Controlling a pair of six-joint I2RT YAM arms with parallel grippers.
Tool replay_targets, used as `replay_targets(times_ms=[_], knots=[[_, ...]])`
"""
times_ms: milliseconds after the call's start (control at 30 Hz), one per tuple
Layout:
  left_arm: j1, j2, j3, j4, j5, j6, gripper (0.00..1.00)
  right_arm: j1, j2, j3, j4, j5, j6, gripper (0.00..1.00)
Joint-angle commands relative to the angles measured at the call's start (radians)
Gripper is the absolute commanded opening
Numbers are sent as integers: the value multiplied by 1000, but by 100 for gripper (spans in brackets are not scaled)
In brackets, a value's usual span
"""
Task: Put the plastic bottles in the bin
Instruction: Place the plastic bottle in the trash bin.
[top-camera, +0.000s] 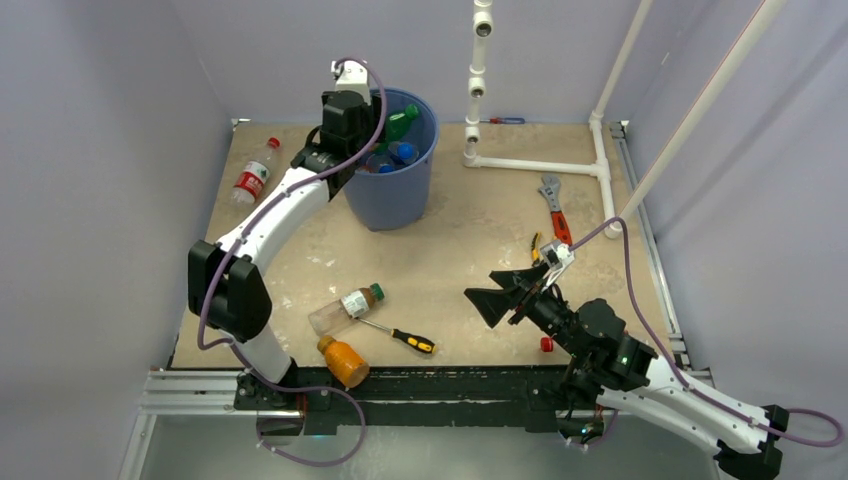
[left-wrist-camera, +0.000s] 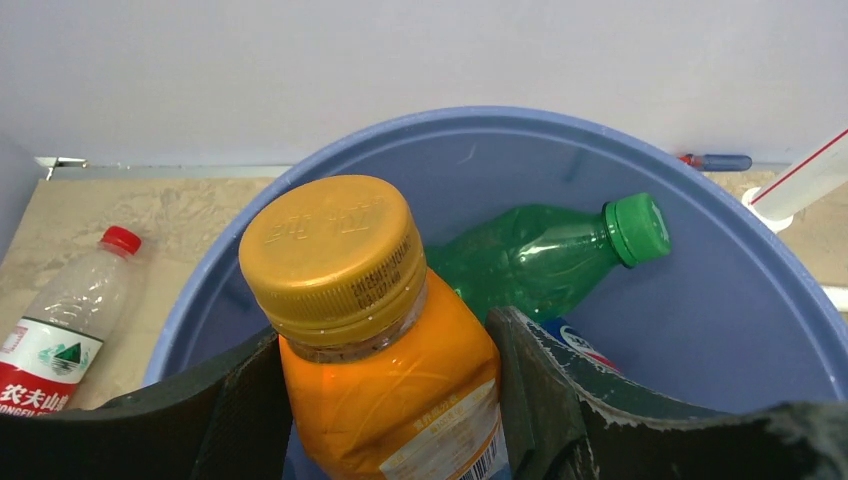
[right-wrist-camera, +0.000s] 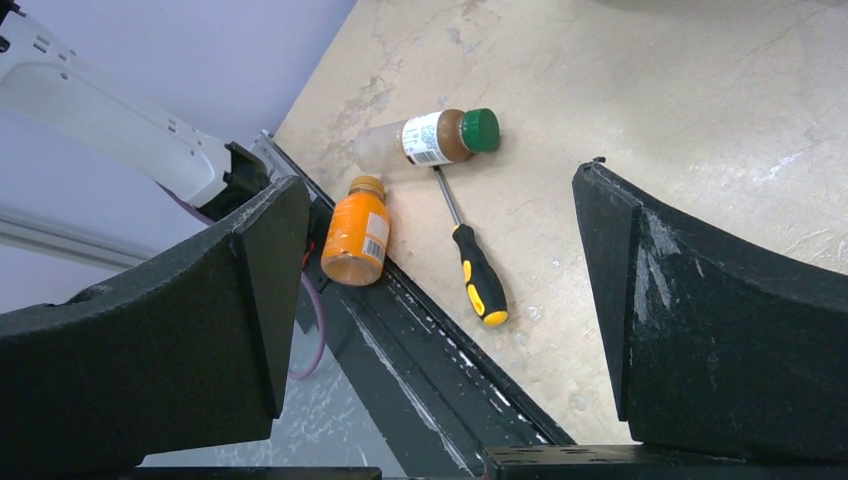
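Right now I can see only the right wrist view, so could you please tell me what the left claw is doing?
Observer: The left claw grips an orange-filled bottle over the blue bin.
Operator: Thank you. Is anything inside the bin?
Observer: Yes, a green bottle lies in it.
Operator: Are any bottles outside it beyond my view?
Observer: One red-labelled clear bottle lies left of the bin.

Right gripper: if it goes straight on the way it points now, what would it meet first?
Probably the left arm, seen beyond the right gripper's open jaws; depth is unclear, so this is not certain.
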Motion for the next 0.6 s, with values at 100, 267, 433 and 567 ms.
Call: replay_targets(times_ms=[100, 267, 433, 567], knots=[[6, 0, -22, 14, 31, -30, 0, 4, 0, 6, 14, 17, 10, 98], [6, 13, -30, 6, 24, -37, 0, 5, -7, 14, -2, 24, 8, 98], [6, 17, -54, 3, 20, -48, 0, 4, -19, 11, -12, 36, 9, 98], [6, 30, -59, -15, 32, -60, 0, 4, -17, 13, -15, 41, 6, 98]])
